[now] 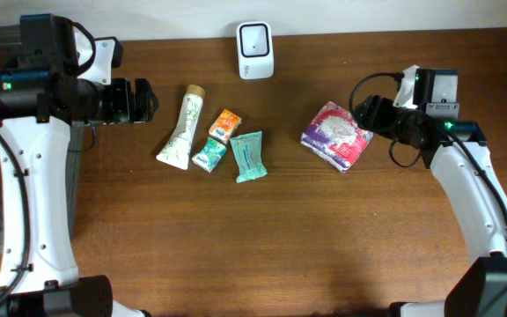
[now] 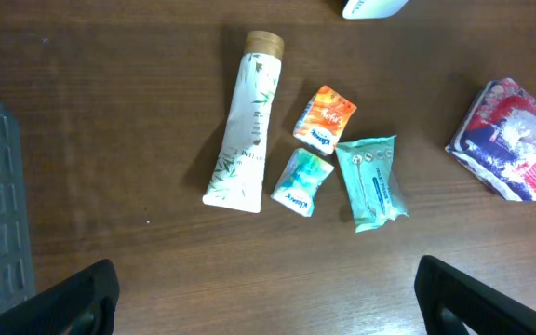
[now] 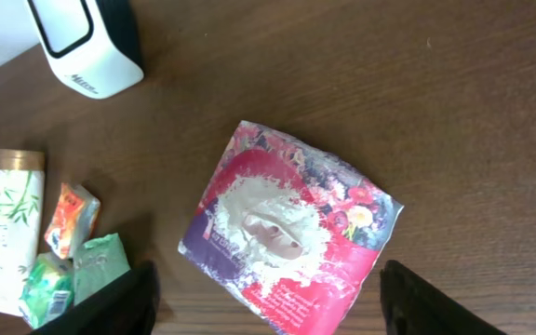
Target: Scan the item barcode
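Pink packet (image 1: 336, 135) lay flat on table (image 1: 324, 246), well apart from scanner (image 1: 255, 49), so no read likely there | right gripper (image 1: 368, 119) jaws apart just beside it, nothing clamped, probably placed to grab | left gripper (image 1: 143, 99) apart, empty, parked aside

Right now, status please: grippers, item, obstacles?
Left gripper open, empty. Right gripper open. Pink packet flat on table, beside right gripper. Path to scanner clear.
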`<state>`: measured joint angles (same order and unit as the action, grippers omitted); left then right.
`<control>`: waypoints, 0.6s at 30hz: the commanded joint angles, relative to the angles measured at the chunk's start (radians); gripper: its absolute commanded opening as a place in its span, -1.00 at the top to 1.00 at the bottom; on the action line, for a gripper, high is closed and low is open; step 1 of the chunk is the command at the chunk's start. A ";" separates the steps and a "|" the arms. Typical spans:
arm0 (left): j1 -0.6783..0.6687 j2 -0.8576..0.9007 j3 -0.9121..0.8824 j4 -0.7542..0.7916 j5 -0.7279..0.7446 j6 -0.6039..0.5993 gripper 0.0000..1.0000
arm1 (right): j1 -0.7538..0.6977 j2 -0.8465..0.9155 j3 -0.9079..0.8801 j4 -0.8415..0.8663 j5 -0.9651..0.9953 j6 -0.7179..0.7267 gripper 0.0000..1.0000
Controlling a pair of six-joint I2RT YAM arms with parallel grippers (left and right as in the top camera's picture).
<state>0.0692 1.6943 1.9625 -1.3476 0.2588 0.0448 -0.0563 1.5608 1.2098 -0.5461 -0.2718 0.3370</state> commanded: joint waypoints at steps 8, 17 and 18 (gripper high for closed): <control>-0.001 0.001 0.003 -0.001 0.010 0.001 -0.98 | 0.001 0.269 -0.021 0.003 -0.039 0.098 -0.50; -0.001 0.001 0.003 -0.001 0.010 0.001 -0.98 | -0.029 0.344 -0.040 0.003 -0.137 0.079 -0.17; -0.001 0.001 0.003 -0.001 0.010 0.001 -0.98 | -0.029 0.344 -0.045 0.002 -0.144 0.079 0.13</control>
<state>0.0692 1.6943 1.9625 -1.3472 0.2584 0.0448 -0.0811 1.8862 1.1896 -0.5426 -0.3885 0.4198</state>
